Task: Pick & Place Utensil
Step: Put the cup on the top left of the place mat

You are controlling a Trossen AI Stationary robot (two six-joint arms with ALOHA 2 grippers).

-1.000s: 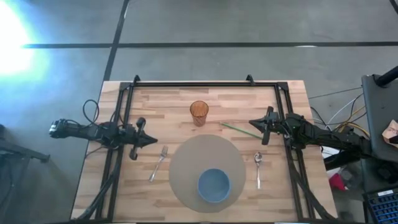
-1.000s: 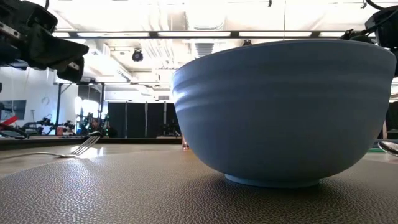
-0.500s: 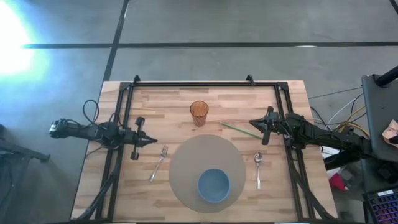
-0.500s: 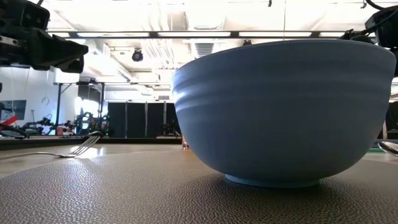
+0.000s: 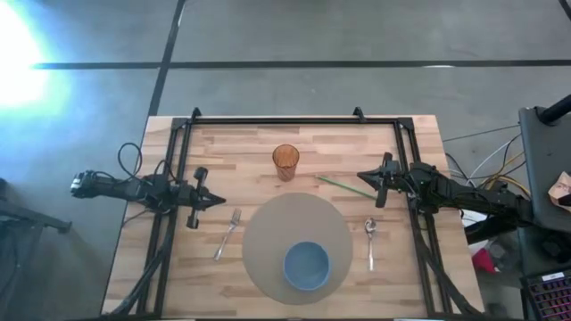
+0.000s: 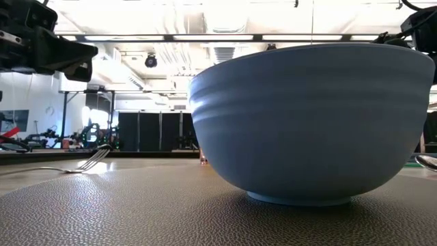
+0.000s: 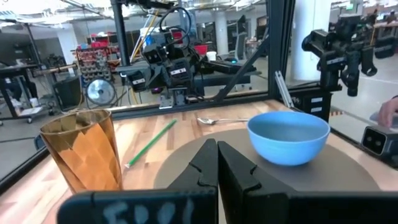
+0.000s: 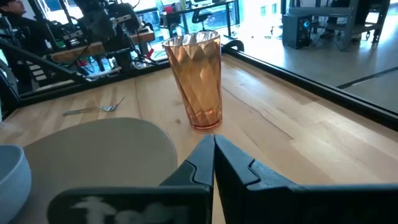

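Right, I have both arms parked at the sides of the slatted wooden worktop (image 5: 250, 160). The left gripper (image 5: 212, 202) hangs above the left edge, its dark fingers (image 7: 208, 165) pressed together into a point. The right gripper (image 5: 362, 177) sits at the right edge, its fingers (image 8: 214, 155) likewise closed tip to tip.

The metal fork (image 5: 227, 233) lies flat on the bare wood, just beside the left rim of the round grey mat (image 5: 294, 223), tines toward the far side and near the left gripper. In the low view the mat's surface reads as pebbled, like leather.

A smooth blue bowl (image 5: 307, 266) stands on the near part of the mat. The metal spoon (image 5: 371, 242) lies on the wood just off the mat's right rim. A faceted amber glass (image 5: 285, 161) stands upright beyond the mat, and a thin green straw (image 5: 340, 185) lies slanted between the glass and the right gripper.
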